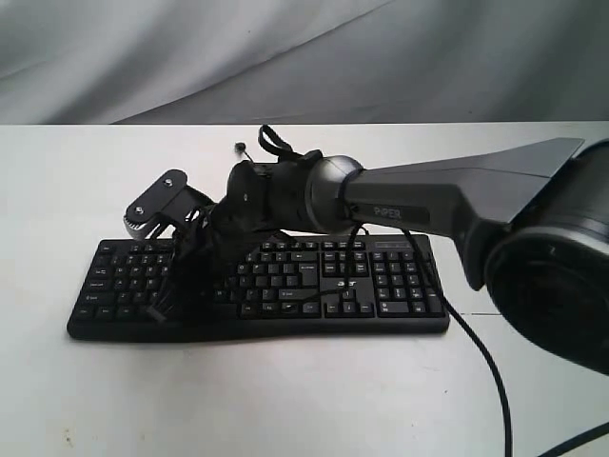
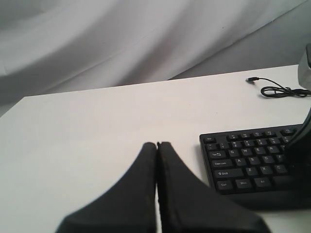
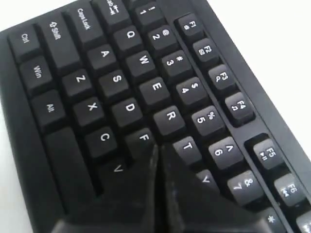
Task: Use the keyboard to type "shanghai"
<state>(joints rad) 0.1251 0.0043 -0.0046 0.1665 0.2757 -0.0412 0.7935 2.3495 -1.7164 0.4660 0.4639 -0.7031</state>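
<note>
Right wrist view: right gripper [image 3: 156,148], jaws pressed together with nothing between them, tip low over the keyboard [image 3: 116,77] between F and T, about where G would lie; whether it touches a key cannot be told. No screen shows, so the letters typed are unknown; a tip at G would suggest mid-word, with "hai" left. Exterior view: keyboard flat on the table [image 1: 285,400]. Left gripper [image 2: 157,144] likewise clenched and empty, above the table beside the keyboard's Ctrl end.

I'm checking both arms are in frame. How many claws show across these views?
2. The right claw, shut, points at the keyboard between the F key and T key. The left claw, shut, sits over the table off the keyboard's Ctrl corner. No others show.
</note>
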